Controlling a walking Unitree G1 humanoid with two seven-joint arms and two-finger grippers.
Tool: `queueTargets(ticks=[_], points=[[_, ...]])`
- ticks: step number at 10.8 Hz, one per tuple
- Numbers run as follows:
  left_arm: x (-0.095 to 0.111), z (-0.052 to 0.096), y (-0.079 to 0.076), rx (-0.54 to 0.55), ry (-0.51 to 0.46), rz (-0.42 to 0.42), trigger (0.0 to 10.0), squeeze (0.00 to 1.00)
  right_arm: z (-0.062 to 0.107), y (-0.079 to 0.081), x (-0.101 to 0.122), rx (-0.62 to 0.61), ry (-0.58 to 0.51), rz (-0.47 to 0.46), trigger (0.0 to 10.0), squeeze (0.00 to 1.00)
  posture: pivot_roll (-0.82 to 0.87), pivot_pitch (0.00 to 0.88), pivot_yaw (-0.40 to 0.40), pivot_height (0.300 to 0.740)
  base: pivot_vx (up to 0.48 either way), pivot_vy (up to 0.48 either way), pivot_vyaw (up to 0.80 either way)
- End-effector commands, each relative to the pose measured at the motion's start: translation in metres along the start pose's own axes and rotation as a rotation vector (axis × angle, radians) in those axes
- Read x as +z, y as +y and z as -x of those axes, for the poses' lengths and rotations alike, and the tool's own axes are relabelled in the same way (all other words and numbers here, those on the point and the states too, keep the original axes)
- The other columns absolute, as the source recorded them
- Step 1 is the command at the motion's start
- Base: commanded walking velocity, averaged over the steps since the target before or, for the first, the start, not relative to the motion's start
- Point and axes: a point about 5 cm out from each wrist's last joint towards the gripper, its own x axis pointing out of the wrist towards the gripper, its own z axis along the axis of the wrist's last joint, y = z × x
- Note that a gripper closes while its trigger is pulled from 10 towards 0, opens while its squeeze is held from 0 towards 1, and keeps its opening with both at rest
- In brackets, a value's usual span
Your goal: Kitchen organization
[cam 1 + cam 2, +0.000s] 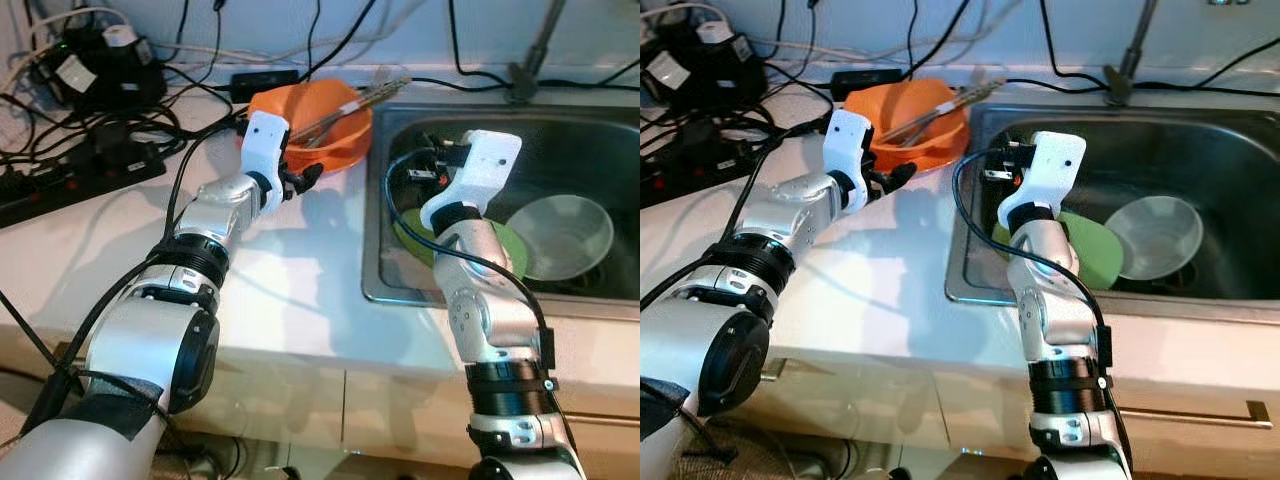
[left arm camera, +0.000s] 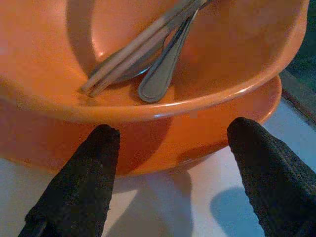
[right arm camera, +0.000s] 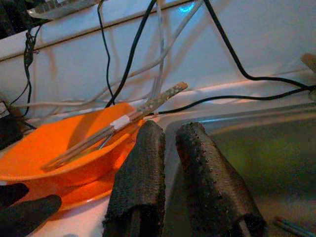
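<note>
Beside sink [image 1: 400, 290] | orange bowl [image 1: 335, 140] holds utensils [image 2: 148, 64] | left jaws open, empty | right jaws closed, empty

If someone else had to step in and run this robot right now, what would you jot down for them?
Left gripper: open, fingers just short of the orange bowl on the counter, not touching it. The bowl sits on an orange plate and holds chopsticks and a spoon.
Right gripper: fingers shut, empty, raised over the sink's left edge.
In the sink: a green plate and a pale bowl.
Nothing grasped yet; everything is left to sort.
</note>
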Motion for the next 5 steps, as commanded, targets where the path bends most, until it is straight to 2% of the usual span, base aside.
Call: queueTargets(ticks=[1,5], points=[[0.013,-0.001,0.002,0.021,-0.03,0.0,10.0,0.0,0.004,0.004,0.0,0.01,0.01,0.001,10.0,0.0,0.05,0.142,0.079,0.74,0.0,0.0,0.0],[0.011,0.0,0.008,0.079,-0.026,0.034,10.0,0.0,0.015,-0.002,0.005,-0.002,0.028,0.024,10.0,0.0,-0.02,0.165,0.073,0.74,0.0,0.0,0.0]])
